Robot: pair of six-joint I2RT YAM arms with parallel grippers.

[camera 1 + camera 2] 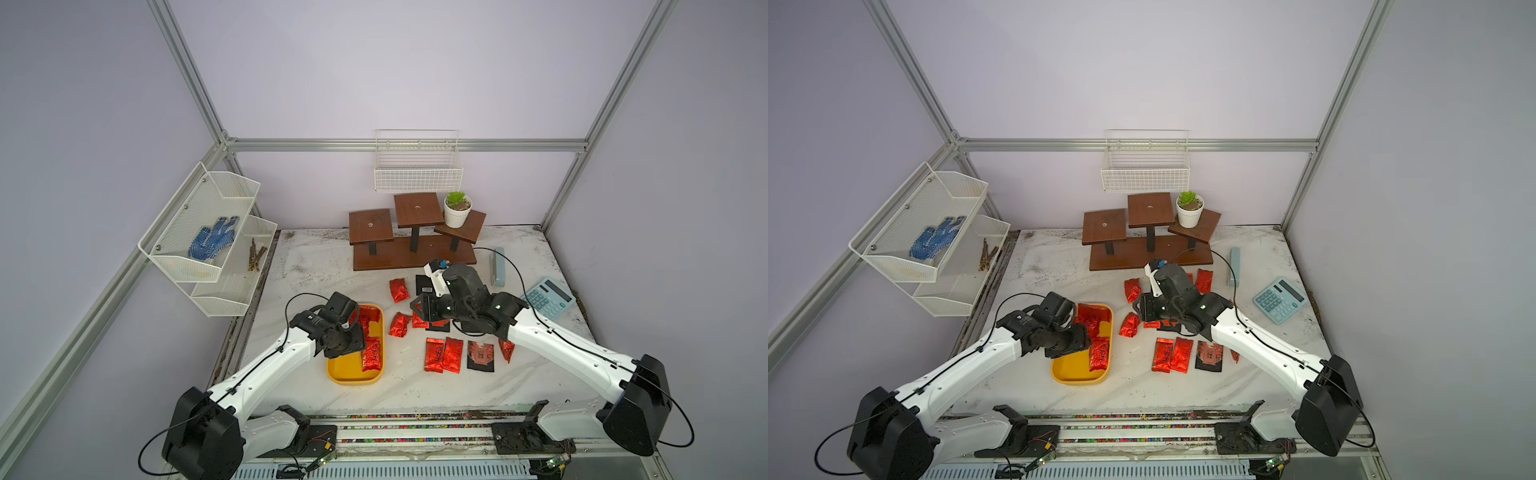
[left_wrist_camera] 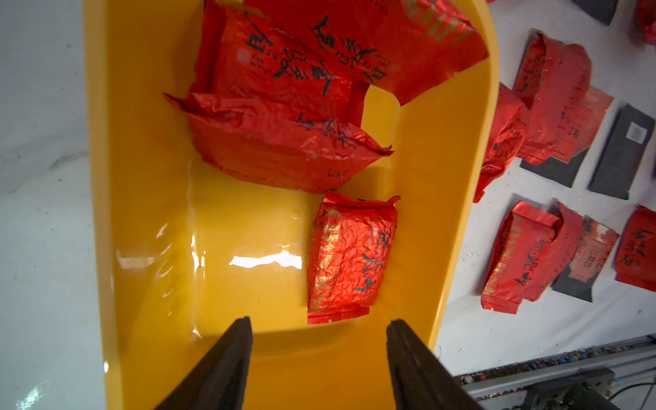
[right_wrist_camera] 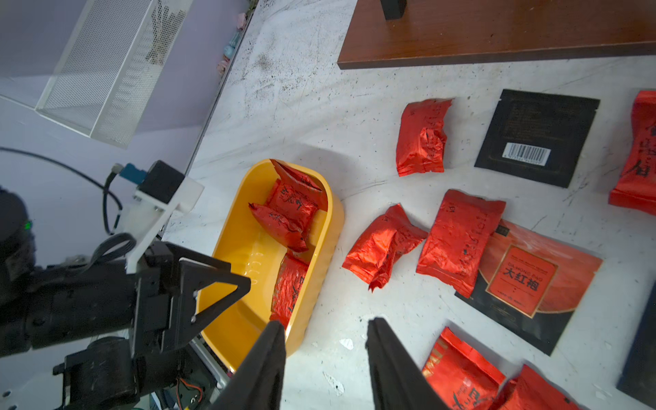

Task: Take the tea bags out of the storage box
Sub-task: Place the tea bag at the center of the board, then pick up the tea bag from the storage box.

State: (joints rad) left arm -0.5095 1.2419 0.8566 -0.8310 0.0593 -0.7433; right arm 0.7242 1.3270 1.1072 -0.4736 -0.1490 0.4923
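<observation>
Emptying of the storage box (image 2: 149, 184) is judged well advanced: many tea bags (image 3: 458, 238) are laid out on the desk (image 3: 355, 106) beside the box, while several red ones lie inside it, a heap (image 2: 277, 142) at one end and a single sachet (image 2: 349, 255) nearer the left fingers (image 2: 227, 358). These are held apart and empty above the box's other end. The right fingers (image 3: 262, 369) are likewise parted and empty, over the desk just beside the box. Next, the left fingers would probably need to be lowered astride the single sachet and closed, with the box wall avoided.

left arm (image 1: 266, 365): white shells, black joints | right arm (image 1: 561, 345): same, thin black cable | left tool fingers (image 2: 220, 365): black, tapered
</observation>
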